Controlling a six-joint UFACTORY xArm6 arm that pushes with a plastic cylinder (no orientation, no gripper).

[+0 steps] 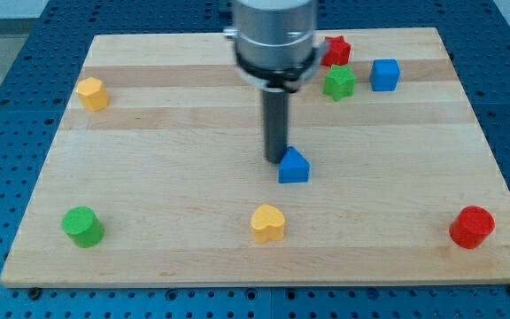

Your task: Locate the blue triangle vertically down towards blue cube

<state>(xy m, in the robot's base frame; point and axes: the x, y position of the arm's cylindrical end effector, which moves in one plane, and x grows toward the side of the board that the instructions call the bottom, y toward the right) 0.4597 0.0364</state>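
Observation:
The blue triangle lies near the middle of the wooden board. My tip stands right at its upper left side, touching or almost touching it. The blue cube sits near the view's top right, well above and to the right of the triangle. The rod hangs from the grey arm end at the view's top centre.
A green star and a red star sit left of the blue cube. A yellow block is at top left, a green cylinder at bottom left, a yellow heart at bottom centre, a red cylinder at bottom right.

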